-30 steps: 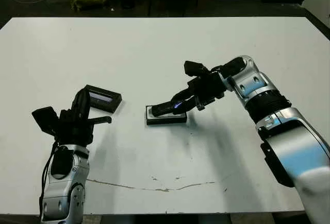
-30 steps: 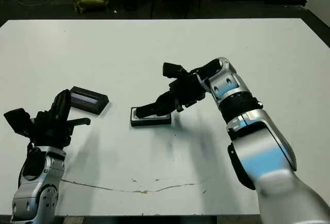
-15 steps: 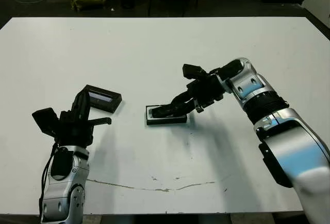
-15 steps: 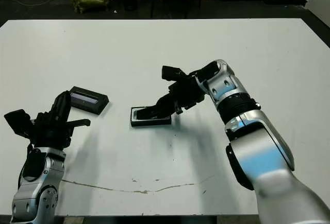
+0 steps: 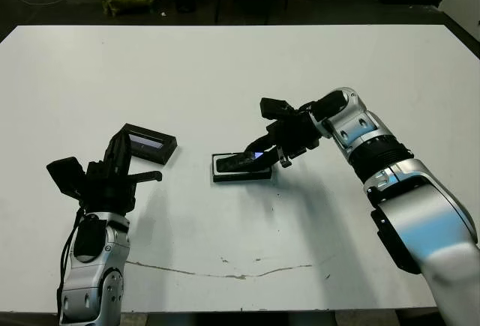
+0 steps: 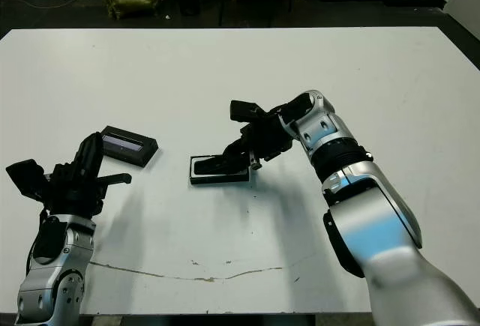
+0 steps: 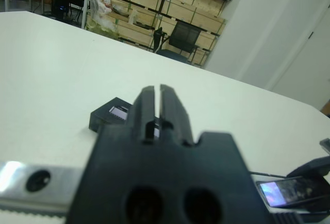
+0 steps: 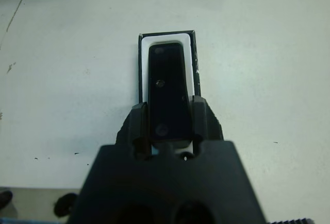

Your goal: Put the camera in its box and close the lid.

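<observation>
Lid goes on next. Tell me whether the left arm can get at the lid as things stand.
Probably yes. The lid lies flat on the table just beyond the left gripper, nothing between them; the right gripper is busy over at the box.

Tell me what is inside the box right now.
The camera lies over the white lining of the box, with the right gripper holding its near end. The lining beneath it is covered, so full seating cannot be confirmed.

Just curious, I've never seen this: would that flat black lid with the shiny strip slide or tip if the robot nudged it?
The flat black rectangular lid lies low on the smooth white table, so it would probably slide, not tip. It looks stiff and likely light.
</observation>
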Robot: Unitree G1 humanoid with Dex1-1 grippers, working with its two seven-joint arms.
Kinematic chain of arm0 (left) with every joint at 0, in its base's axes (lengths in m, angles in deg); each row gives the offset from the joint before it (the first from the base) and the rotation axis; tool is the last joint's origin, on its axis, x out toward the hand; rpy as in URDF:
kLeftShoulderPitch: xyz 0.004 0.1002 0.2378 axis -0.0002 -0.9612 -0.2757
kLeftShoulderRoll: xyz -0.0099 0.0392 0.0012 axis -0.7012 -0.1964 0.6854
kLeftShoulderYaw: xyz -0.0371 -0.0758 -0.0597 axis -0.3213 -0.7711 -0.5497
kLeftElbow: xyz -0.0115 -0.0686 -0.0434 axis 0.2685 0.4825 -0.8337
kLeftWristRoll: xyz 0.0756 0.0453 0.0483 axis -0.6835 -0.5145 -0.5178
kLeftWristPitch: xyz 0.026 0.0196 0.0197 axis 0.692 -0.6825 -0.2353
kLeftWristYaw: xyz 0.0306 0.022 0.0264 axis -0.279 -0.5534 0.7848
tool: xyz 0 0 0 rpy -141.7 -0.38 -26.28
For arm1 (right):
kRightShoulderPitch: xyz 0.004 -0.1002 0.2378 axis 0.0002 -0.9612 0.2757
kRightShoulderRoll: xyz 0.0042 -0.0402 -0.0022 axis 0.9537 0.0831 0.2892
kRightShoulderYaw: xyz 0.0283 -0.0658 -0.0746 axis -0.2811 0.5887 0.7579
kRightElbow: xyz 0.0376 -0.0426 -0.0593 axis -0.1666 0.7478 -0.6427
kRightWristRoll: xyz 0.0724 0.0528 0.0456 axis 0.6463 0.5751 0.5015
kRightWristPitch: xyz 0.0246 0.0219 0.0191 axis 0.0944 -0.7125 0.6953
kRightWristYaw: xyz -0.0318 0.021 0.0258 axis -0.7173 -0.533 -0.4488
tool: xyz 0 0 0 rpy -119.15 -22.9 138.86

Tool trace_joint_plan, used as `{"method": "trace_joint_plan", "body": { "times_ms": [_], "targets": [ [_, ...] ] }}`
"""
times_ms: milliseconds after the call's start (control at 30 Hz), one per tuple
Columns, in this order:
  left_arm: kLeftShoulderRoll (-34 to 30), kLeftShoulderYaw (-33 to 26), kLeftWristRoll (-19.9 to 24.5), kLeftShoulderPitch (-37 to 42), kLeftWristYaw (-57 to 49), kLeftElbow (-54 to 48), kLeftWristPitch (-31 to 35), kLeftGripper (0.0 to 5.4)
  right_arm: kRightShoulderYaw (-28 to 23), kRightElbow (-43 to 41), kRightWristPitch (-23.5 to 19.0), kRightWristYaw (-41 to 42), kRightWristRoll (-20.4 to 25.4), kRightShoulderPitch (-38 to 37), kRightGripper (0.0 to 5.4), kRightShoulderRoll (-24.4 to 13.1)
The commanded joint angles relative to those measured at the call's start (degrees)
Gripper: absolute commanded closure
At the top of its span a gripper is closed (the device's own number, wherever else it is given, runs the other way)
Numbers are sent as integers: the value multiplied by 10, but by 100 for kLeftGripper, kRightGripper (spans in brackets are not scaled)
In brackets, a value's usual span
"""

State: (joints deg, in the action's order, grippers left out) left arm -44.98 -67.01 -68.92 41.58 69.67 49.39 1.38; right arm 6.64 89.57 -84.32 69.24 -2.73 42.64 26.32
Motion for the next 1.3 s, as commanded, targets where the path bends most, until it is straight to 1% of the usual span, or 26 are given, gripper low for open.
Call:
{"method": "trace_joint_plan", "body": {
  "times_ms": [33,200,433,533,567,667,700,800,867,967,1033,1300],
  "targets": [
    [-5,-2,-2,-7,1,8,6,540,11,7,1,0,-10,-21,484,14],
    [-2,-1,-2,-8,0,8,6,540,11,9,-11,4,-9,-18,484,20],
    [-2,1,-7,-10,-4,4,7,540,19,-6,14,1,-15,-22,484,20],
    [-1,0,-2,-10,-3,3,9,540,23,-6,-2,18,-16,-18,484,20],
    [-1,0,-1,-10,-4,2,11,540,22,-3,5,26,-13,-17,484,20],
    [-4,0,-1,-9,4,8,3,540,23,-2,54,28,-15,-16,423,13],
    [-3,-1,1,-8,5,9,3,540,23,1,64,29,-15,-14,399,12],
    [-2,-1,1,-8,4,9,5,540,21,19,76,43,-14,-2,334,14],
    [-2,-1,-1,-8,4,9,4,540,23,29,92,51,-17,5,290,15],
    [-3,-2,2,-8,5,8,7,540,23,42,94,57,-19,12,225,18],
    [-3,-1,0,-9,3,6,10,540,22,47,87,56,-20,14,179,19],
    [-3,-2,-1,-8,6,11,2,540,17,48,87,50,-25,11,2,18]
  ]
}}
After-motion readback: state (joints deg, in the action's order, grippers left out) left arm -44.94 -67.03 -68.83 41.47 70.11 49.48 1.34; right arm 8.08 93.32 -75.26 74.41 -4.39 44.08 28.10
